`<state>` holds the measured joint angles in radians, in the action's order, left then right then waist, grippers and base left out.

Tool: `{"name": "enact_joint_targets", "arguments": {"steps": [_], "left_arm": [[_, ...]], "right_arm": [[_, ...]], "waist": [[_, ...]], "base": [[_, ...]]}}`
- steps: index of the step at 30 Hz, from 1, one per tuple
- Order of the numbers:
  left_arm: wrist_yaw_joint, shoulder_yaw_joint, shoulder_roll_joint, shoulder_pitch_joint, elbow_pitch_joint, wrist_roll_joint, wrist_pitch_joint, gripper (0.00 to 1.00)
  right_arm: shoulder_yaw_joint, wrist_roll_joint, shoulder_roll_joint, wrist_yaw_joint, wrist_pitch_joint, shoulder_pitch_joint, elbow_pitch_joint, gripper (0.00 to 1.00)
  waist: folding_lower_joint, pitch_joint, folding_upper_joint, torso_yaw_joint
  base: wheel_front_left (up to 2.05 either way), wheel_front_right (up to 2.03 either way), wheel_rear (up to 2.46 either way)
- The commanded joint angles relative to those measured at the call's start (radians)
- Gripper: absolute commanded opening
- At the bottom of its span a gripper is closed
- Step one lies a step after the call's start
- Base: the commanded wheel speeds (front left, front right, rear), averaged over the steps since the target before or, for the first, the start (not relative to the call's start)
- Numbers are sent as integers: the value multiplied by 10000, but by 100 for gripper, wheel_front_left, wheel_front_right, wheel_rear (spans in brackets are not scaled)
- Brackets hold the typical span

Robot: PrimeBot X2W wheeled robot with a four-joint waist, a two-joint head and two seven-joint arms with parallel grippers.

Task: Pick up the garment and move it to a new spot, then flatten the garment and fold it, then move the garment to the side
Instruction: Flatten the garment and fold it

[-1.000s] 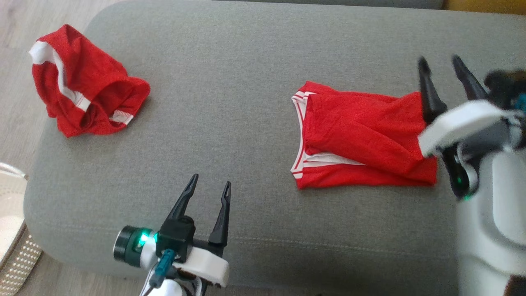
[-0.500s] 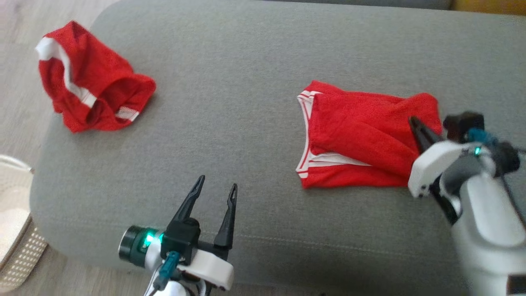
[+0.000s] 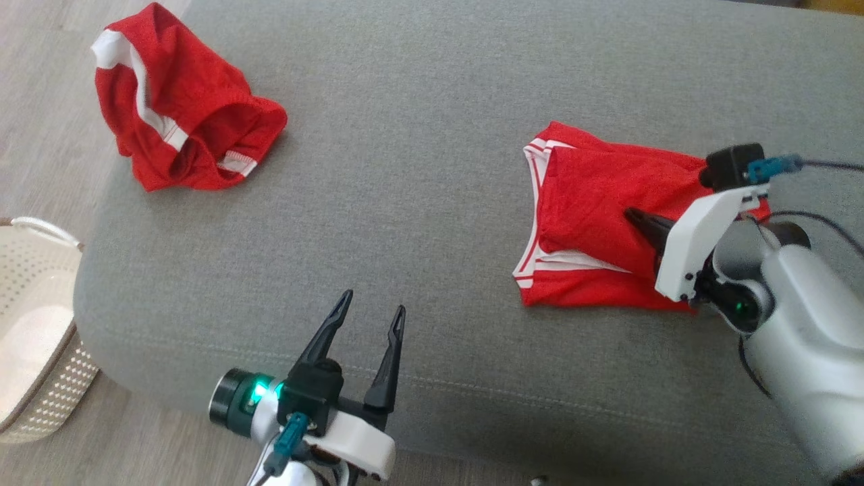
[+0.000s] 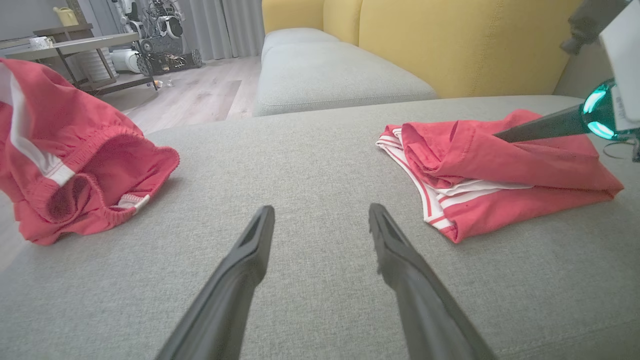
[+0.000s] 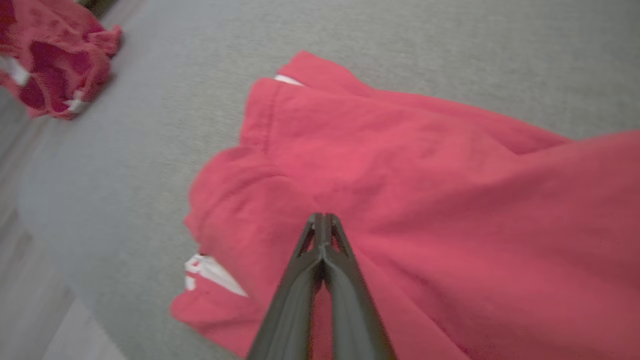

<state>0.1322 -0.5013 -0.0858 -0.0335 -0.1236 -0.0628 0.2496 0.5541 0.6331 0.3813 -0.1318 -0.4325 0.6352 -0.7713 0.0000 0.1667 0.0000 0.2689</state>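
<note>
Lying folded toward the right of the seat, the red knit garment with white side stripes [image 3: 594, 223] rests flat in a rough rectangle, its striped edges stacked at the left. We see the right gripper [image 3: 631, 214] laid across it, its two dark fingers pressed together with no gap and the tips on the cloth; we cannot tell whether a fold is pinched between them. The broad grey woven sofa cushion [image 3: 405, 169] beneath is rounded at the corners, with a stitched seam along its front. We count two red garments: the second, a crumpled red garment with a white side stripe, sits well apart at the cushion's far left corner. The left gripper [image 3: 374, 302] hovers over the front edge, fingers spread wide and empty. Beyond lie pale wood-plank floor [image 3: 40, 81], one white perforated basket [image 3: 54, 398] and a yellow sofa back [image 4: 450, 40].
</note>
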Motion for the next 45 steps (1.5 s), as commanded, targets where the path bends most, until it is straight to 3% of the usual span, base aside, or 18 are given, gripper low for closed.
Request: {"name": "enact_joint_targets", "arguments": {"steps": [1,6,9,13,17,31,40,45], "left_arm": [[35,349,86,-405,321,92,122,100],[72,400,75,-325,320,125,122,100],[77,425,68,-269,311,123,122,100],[66,439,66,-274,352,144,122,100],[11,372,77,-325,381,185,122,100],[-55,127,199,-462,253,120,122,100],[39,159,251,-436,256,53,122,100],[13,144,271,-505,302,55,122,100]], "right_arm": [[288,544,292,11,-247,-40,672,0],[1233,2678,1248,11,-1999,-701,2392,0],[1591,3322,1804,11,-2842,-1086,3207,0],[1254,3728,2211,11,-2532,-1211,3913,0],[522,3884,2266,11,-1730,-1026,3642,0],[-485,4797,2130,11,-2709,-649,1331,0],[-297,5284,2345,11,-4090,-1355,1836,0],[-1101,5303,2455,11,-2781,-1230,2467,0]], "waist": [[0,-32,0,-56],[0,-195,0,-285],[0,-286,0,-399],[0,-304,0,-477],[0,-224,0,-408],[0,58,0,382],[0,-24,0,268],[0,67,0,213]], "base": [[0,0,0],[0,0,0],[0,0,0],[0,0,0],[0,0,0],[0,0,0],[0,0,0],[0,0,0]]}}
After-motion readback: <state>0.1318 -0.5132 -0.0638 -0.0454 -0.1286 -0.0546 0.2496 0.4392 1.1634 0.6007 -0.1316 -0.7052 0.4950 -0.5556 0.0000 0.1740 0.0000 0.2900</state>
